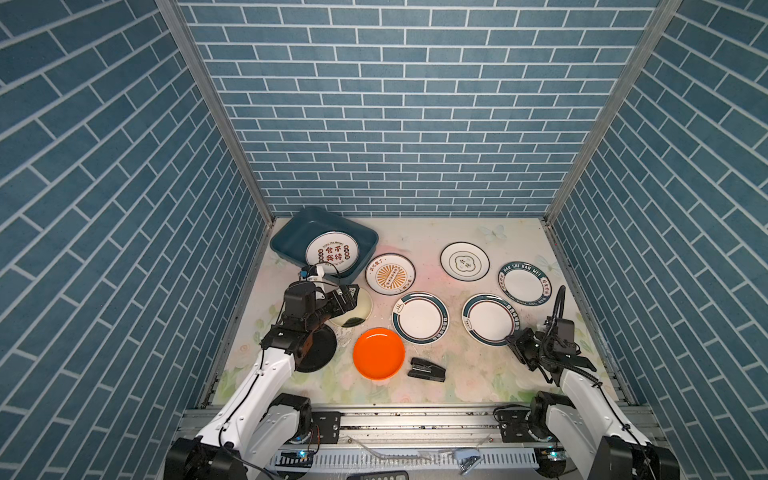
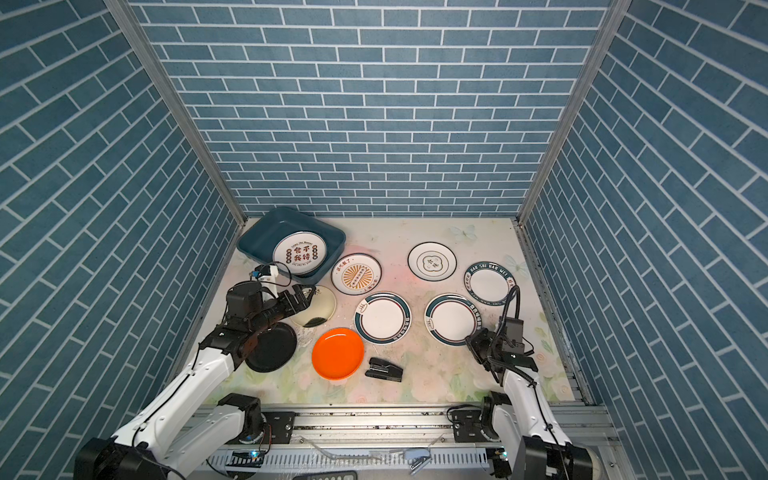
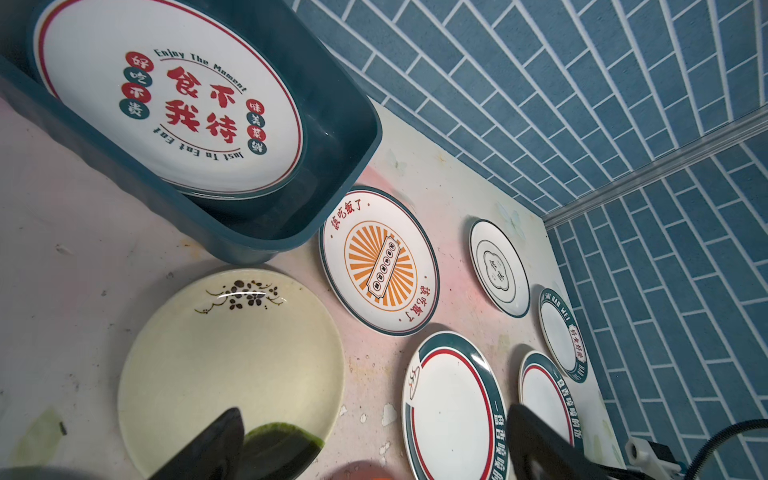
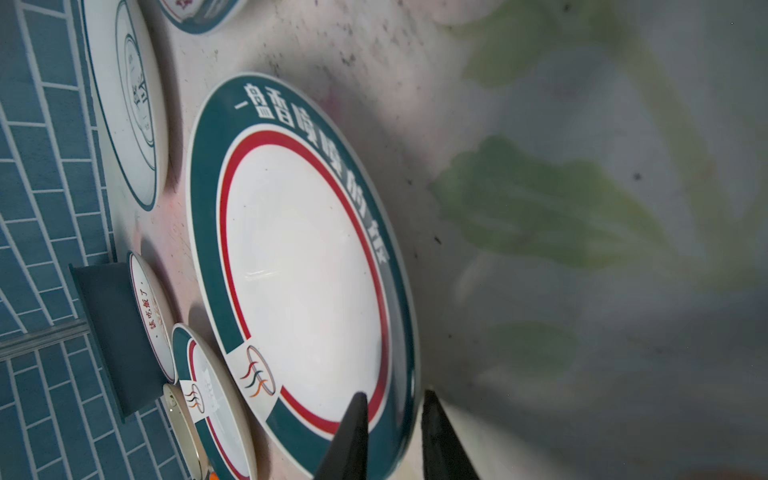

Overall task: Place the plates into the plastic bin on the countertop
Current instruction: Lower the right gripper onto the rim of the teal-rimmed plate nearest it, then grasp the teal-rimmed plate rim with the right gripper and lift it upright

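1. While my left gripper [image 3: 374,409] hangs over the cream plate [image 3: 228,365], its fingers stand wide apart and hold nothing. One finger is above that plate's near edge, the other off to its side.
2. My right gripper [image 4: 394,394] is down at the near rim of a teal-rimmed plate [image 4: 307,270], the one further right of two alike. One finger is over the plate's inside and the other just outside the rim, with a narrow gap between them. I cannot tell whether they pinch the rim. The plate lies on the countertop [image 1: 457,374].
3. The bin [image 1: 291,235] sits in the far left corner of the countertop, and a red-lettered plate [image 1: 332,253] lies inside it.
4. The other plates are all out on the countertop:
   - a sunburst plate [image 1: 390,274] just beside the bin's right end;
   - a cloud-outline plate [image 1: 464,261] and a lettered-rim plate [image 1: 524,283] towards the far right;
   - the second teal-rimmed plate [image 1: 419,318] in the middle;
   - an orange plate [image 1: 378,353] near the front;
   - a black plate [image 2: 274,347] partly hidden under my left arm.
5. A black stapler [image 1: 426,369] lies just beside the orange plate.
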You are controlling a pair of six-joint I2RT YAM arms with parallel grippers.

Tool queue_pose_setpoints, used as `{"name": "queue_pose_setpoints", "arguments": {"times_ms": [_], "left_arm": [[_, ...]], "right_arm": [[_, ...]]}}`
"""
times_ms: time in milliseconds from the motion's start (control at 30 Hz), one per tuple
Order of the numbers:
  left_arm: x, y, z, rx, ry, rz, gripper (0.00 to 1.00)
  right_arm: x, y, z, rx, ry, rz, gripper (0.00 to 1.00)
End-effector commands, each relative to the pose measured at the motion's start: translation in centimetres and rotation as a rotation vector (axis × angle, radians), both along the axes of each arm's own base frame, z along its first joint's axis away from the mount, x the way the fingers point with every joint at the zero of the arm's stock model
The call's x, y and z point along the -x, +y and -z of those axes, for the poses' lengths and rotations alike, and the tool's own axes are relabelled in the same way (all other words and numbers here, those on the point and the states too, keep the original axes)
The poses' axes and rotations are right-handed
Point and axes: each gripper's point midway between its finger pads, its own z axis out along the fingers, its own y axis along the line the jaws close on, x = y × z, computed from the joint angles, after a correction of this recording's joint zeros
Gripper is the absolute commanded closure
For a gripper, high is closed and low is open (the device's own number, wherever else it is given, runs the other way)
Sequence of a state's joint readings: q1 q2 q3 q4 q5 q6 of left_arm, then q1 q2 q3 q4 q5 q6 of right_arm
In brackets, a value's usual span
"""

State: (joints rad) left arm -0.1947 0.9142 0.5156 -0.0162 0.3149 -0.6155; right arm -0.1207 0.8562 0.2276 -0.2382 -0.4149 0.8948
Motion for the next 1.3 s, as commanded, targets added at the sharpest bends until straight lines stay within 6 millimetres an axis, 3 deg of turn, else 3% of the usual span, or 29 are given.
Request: {"name": "queue_pose_setpoints", "arguments": {"times_ms": [0, 133, 333, 500, 933, 1100, 1267], "left_arm": [[-0.1, -0.3, -1.1, 0.019, -0.033, 0.012, 0.0], [-0.3, -0.1, -1.5, 0.014, -0.045, 0.002, 0.0], [-0.5, -0.2, -1.8, 0.011, -0.051, 0.006, 0.0], [-0.5, -0.1, -1.9, 0.009, -0.056, 0.003, 0.01], [-0.5, -0.3, -2.7, 0.02, -0.073, 0.008, 0.0], [-0.7, -0.2, -2.4, 0.016, -0.069, 0.004, 0.0], [-1.1, -0.9, -2.3, 0.058, -0.06, 0.021, 0.01]], "right_arm": [[-0.7, -0.3, 0.0, -0.003, -0.02, 0.025, 0.79], [-1.1, -0.4, -0.1, 0.001, -0.03, 0.027, 0.81], [-1.3, -0.4, -0.2, 0.003, -0.034, 0.027, 1.0], [-1.3, -0.3, -0.6, -0.004, -0.038, 0.022, 1.0], [-3.0, 0.9, -5.7, -0.066, -0.166, -0.026, 1.0], [-2.7, 1.3, -7.0, -0.083, -0.192, -0.044, 1.0], [-2.9, 1.7, -9.6, -0.114, -0.265, -0.047, 1.0]]}}
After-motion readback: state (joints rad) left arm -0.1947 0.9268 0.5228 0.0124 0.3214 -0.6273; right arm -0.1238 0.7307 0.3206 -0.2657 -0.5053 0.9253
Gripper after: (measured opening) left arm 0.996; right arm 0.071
